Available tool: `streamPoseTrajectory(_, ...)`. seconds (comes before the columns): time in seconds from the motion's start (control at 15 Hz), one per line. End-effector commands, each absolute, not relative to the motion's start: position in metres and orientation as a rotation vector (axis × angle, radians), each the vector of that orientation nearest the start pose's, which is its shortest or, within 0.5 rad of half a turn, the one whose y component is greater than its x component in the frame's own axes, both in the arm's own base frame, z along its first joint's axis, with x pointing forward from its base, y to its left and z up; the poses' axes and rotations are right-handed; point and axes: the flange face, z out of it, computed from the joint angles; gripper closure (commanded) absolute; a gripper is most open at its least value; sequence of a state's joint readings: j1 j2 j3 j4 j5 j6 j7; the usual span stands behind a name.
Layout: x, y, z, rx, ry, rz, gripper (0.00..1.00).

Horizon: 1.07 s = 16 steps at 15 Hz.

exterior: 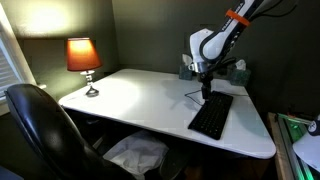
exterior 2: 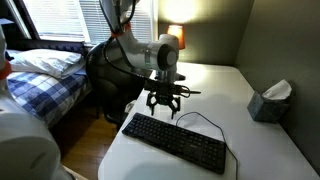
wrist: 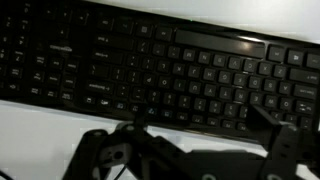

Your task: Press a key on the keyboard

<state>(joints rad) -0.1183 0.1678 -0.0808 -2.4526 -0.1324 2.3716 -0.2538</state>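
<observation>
**Spotter:** What do you count on the tabletop?

**Operator:** On my screens I have one keyboard (exterior: 211, 116). It is black and lies flat on the white tabletop (exterior: 140, 95), towards one end of it. One thin black cable (exterior 2: 203, 118) loops away from a long edge of the keyboard. One lit lamp (exterior: 83, 55) stands at a far corner, well apart from the keyboard. In an exterior view I also see two tissue boxes (exterior 2: 270, 100) near the tabletop's edge by the wall. One dark chair (exterior: 40, 125) stands beside the tabletop.

**Spotter:** And the hand?

**Operator:** There is one hand (exterior 2: 164, 110), pointing straight down. Its two fingers (exterior 2: 151, 104) are spread wide. My wrist view shows the same wide gap with nothing in it, so I am gripping nothing.

**Spotter:** Is it on the keys?

**Operator:** It hangs close over the keyboard, near that long edge and near the cable. In my wrist view the rows of keys fill the upper part, and white tabletop shows under the fingers. No fingertip touches the keyboard, because the hand is held clear above it.
</observation>
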Motion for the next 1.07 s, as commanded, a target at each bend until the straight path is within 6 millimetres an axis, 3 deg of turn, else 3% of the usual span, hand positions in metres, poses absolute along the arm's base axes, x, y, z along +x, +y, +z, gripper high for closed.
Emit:
streamPoseTrajectory(0.0,0.430,-0.090,0.225,-3.124,-0.185,0.385,0.00)
streamPoseTrajectory(0.67,0.406,-0.093,0.247,-3.151,-0.091,0.309,0.00)
streamPoseTrajectory(0.73,0.419,-0.093,0.240,-3.138,-0.123,0.352,0.00)
streamPoseTrajectory(1.0,0.414,-0.094,0.246,-3.140,-0.109,0.336,0.00)
